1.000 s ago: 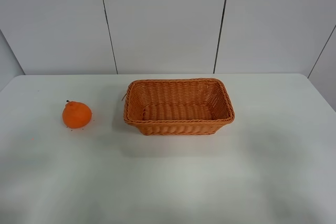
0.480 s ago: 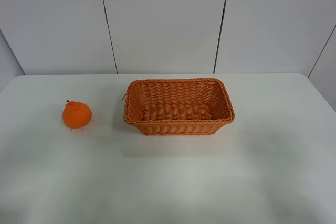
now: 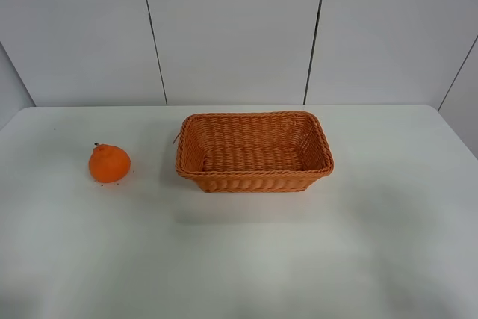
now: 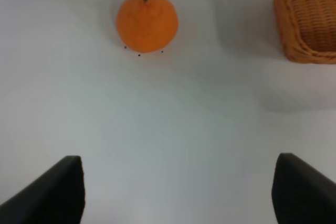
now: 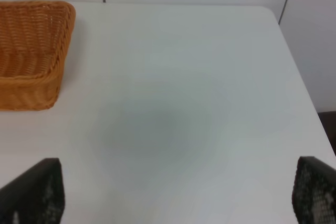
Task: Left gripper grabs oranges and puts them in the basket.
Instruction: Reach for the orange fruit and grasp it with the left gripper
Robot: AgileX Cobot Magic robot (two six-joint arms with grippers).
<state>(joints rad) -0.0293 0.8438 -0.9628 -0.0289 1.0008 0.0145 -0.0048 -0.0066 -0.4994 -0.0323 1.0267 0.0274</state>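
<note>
Your left gripper (image 4: 178, 179) hangs spread wide above the bench (image 3: 239, 259), short of the orange (image 3: 110, 163). The orange sits stem up near the left edge, well apart from the basket (image 3: 254, 181), which stands mid-bench toward the far edge. Your right gripper (image 5: 176, 184) is spread too, over the right side.

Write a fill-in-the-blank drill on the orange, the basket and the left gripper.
1. In the high view the orange sits on the table, to the ___ of the basket.
2. Inside, the basket is ___.
3. The left gripper is ___ and holds nothing.
Missing words: left; empty; open.
</note>
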